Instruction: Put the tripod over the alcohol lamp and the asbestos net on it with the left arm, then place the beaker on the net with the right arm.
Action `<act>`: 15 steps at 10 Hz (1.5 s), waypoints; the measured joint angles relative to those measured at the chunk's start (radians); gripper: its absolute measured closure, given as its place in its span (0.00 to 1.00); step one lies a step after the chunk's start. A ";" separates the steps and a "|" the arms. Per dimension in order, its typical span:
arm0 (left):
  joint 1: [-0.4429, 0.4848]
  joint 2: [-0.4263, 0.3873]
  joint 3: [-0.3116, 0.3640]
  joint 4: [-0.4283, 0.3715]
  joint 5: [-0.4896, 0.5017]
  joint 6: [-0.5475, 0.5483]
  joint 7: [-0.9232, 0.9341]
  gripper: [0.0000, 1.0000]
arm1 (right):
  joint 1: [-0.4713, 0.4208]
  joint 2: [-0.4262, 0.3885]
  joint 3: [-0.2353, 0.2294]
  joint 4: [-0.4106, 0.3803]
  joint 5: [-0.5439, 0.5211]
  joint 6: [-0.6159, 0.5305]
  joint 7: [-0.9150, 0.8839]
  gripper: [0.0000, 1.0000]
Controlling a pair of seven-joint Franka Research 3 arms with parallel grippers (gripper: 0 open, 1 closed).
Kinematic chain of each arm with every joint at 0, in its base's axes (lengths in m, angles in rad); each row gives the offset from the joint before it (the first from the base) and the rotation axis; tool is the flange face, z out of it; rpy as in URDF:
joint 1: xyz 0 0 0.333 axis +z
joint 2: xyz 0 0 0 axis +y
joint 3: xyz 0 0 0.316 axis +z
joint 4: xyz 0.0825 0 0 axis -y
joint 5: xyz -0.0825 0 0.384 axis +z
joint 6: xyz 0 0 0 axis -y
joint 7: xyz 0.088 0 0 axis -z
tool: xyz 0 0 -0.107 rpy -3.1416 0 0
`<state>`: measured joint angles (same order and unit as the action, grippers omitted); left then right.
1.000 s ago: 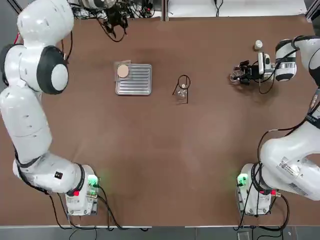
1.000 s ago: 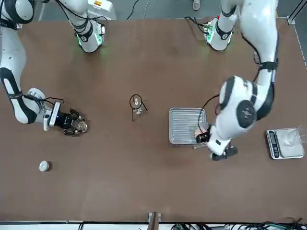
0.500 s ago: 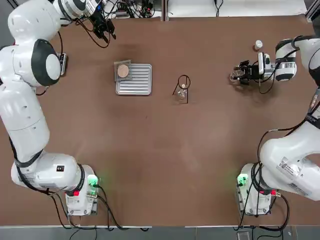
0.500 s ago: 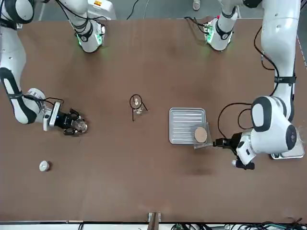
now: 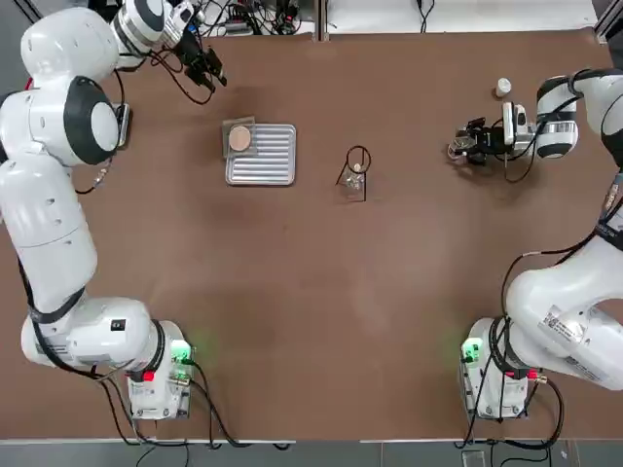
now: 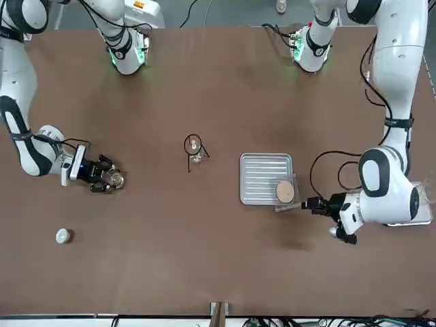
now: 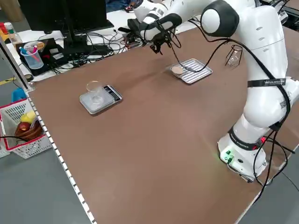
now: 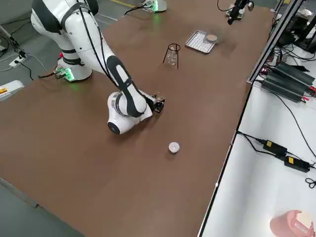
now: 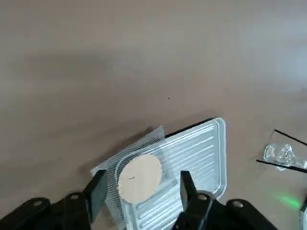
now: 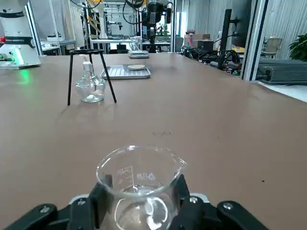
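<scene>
The right gripper (image 10: 139,201) clasps the empty beaker (image 10: 139,184) low on the table (image 5: 311,292). The left gripper (image 9: 140,191), fingers spread and empty, hangs above the asbestos net (image 9: 136,175), which lies in the ribbed tray (image 9: 192,153), overlapping its edge. Mid-table, the tripod (image 5: 356,170) straddles the alcohol lamp (image 5: 356,177).

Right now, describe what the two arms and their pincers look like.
Both arms are glossy white with dark grey joint caps and green-lit bases. Left pincer and right pincer are black, with two short fingers and black cables looping to the wrists. One link carries a small printed label.
</scene>
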<state>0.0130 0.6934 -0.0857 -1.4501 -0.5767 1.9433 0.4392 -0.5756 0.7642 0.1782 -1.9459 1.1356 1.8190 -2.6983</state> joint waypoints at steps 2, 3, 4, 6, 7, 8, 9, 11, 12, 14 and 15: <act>0.004 0.001 -0.013 -0.035 0.000 -0.004 0.077 0.30 | 0.000 0.000 0.000 0.001 0.000 0.000 0.000 0.42; 0.026 0.003 -0.015 -0.065 0.000 -0.004 0.128 0.30 | 0.000 0.000 -0.001 0.002 0.000 0.000 0.000 0.42; 0.061 0.004 -0.018 -0.099 0.000 -0.004 0.180 0.31 | -0.001 0.000 -0.001 0.003 0.000 0.000 0.000 0.42; 0.115 0.012 -0.024 -0.134 -0.001 -0.005 0.256 0.33 | -0.001 0.000 -0.002 0.008 -0.001 0.000 0.000 0.42; 0.117 0.017 -0.026 -0.134 -0.010 -0.005 0.260 0.33 | -0.001 0.000 -0.003 0.009 -0.001 0.000 0.000 0.42; 0.112 0.028 -0.029 -0.134 -0.031 -0.001 0.261 0.34 | -0.001 0.000 -0.003 0.010 -0.001 0.000 0.000 0.42; 0.107 0.044 -0.032 -0.132 -0.047 0.010 0.261 0.34 | -0.001 0.000 -0.004 0.010 -0.001 0.000 0.000 0.42; 0.099 0.082 -0.035 -0.118 -0.053 0.028 0.262 0.35 | -0.001 0.000 -0.004 0.010 -0.001 0.000 0.000 0.42; 0.096 0.093 -0.035 -0.112 -0.053 0.036 0.262 0.35 | -0.001 0.000 -0.005 0.010 -0.002 0.000 0.000 0.42; 0.091 0.101 -0.036 -0.093 -0.053 0.039 0.262 0.35 | -0.001 0.000 -0.005 0.010 -0.002 0.000 0.000 0.42; 0.086 0.103 -0.038 -0.085 -0.054 0.040 0.262 0.35 | -0.001 0.000 -0.005 0.010 -0.002 0.000 0.000 0.42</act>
<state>0.0987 0.7967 -0.1237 -1.5356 -0.6309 1.9832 0.7008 -0.5769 0.7642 0.1728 -1.9359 1.1340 1.8190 -2.6983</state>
